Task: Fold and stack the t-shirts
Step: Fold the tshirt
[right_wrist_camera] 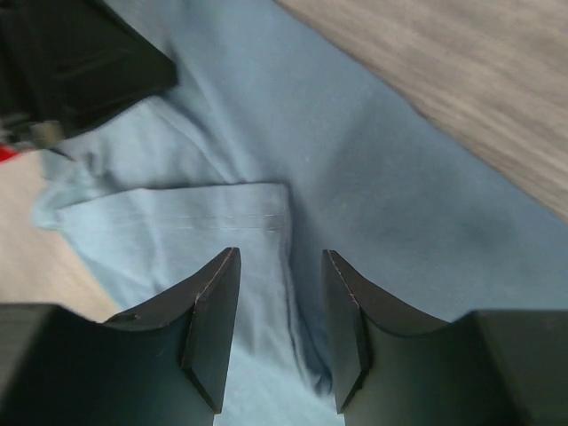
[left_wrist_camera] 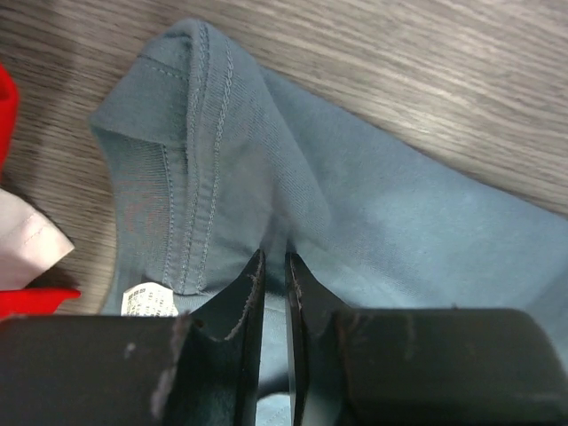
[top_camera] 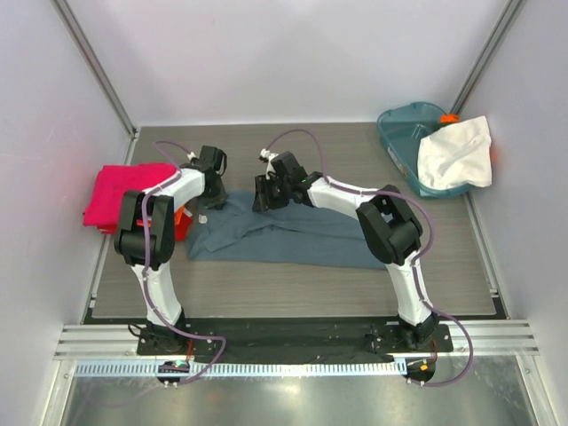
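The slate blue-grey t-shirt (top_camera: pixel 293 235) lies in the middle of the table (top_camera: pixel 266 288). The left gripper (left_wrist_camera: pixel 273 271) pinches cloth beside its collar (left_wrist_camera: pixel 142 186). The right gripper (right_wrist_camera: pixel 280 328), open over a hem (right_wrist_camera: pixel 222 217), should take it fully before both lift together.

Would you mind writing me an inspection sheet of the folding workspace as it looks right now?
Surface: grey wood-grain table.
Job's things: blue shirt rumpled mid-table; pink shirt at the left edge; orange-red shirt beside it, partly under the left arm; white shirt draped over the tub's rim.
Clutter: teal tub in the far right corner.
Grippers: left gripper nearly closed, pinching the blue shirt near its collar; right gripper open above a hem of the blue shirt.
Cables: purple cables loop along both arms.
Surroundings: white walls; metal rail at the near edge.
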